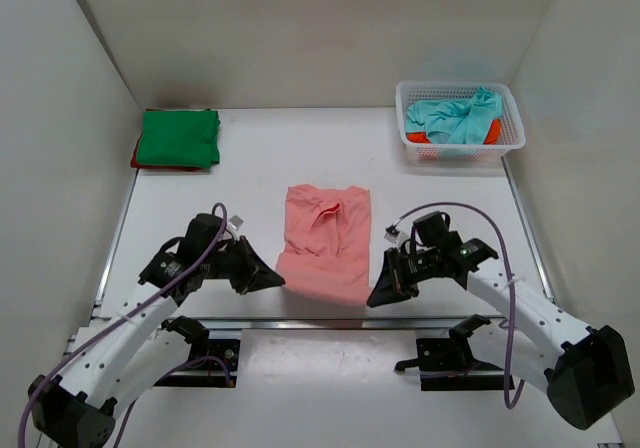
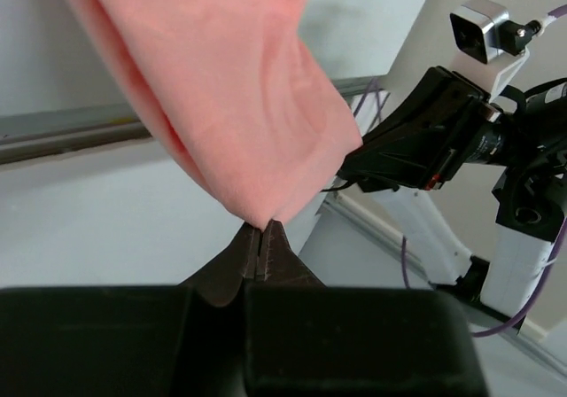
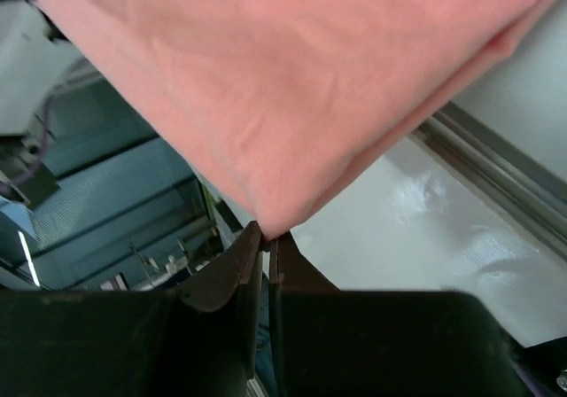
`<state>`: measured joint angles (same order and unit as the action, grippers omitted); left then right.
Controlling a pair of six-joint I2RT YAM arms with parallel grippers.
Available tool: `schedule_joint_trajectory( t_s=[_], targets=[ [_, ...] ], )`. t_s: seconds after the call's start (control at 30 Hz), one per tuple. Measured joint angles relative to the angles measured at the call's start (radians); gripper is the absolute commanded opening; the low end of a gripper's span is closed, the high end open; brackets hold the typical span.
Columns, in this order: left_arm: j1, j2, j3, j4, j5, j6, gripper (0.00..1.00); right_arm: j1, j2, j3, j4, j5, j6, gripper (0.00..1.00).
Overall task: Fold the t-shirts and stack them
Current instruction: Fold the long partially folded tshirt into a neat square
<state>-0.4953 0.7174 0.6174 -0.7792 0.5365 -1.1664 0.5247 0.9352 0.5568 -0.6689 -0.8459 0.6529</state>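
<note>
The left fingers [image 2: 232,271] are pressed together on the near left corner of the salmon pink cloth t-shirt [image 2: 239,105]. A thin fold of the fabric is pinched between their dark tips. The right fingers [image 3: 229,275] are likewise clamped on the near right corner of the same shirt [image 3: 283,87], with the cloth spreading away from the tips.

In the overhead view, the left fingers [image 1: 270,280] and right fingers [image 1: 380,292] sit at opposite ends of the shirt's near hem, pointing toward each other. The salmon pink t-shirt [image 1: 325,243] lies in the middle of the white worktop [image 1: 250,188] as a narrow, already doubled-over rectangle. Its collar end faces the far wall, and some wrinkles run down its centre. Its near hem reaches the front edge of the worktop, between the two white arms.

At the far left corner of the worktop, a folded green cloth t-shirt [image 1: 178,136] rests on top of a red cloth t-shirt [image 1: 150,165], of which only the edges show. At the far right stands a white plastic mesh basket [image 1: 505,136]. It holds a crumpled teal cloth t-shirt [image 1: 460,116] lying over an orange-red cloth t-shirt [image 1: 420,137].
</note>
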Motion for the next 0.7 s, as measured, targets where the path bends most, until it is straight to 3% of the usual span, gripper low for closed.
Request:
schedule_joint_trajectory(
  t_s=[0.33,0.6,0.63,0.67,0.7],
  targets=[
    [0.119,0.212,0.091,0.113,0.051,-0.011,0.00,-0.196,0.296,0.350,-0.109,-0.015,-0.142,0.00],
    [0.219,0.603,0.425,0.183,0.049,0.087,0.00,-0.305,0.595,0.681,-0.116,-0.009,-0.208,0.00],
    [0.229,0.650,0.454,0.202,0.042,0.093,0.03,-0.313,0.634,0.713,-0.095,-0.009,-0.205,0.00],
    [0.239,0.697,0.482,0.223,0.035,0.097,0.18,-0.321,0.676,0.747,-0.071,-0.008,-0.198,0.04],
    [0.248,0.743,0.502,0.246,0.028,0.106,0.19,-0.328,0.721,0.777,-0.044,-0.003,-0.188,0.10]
  ],
)
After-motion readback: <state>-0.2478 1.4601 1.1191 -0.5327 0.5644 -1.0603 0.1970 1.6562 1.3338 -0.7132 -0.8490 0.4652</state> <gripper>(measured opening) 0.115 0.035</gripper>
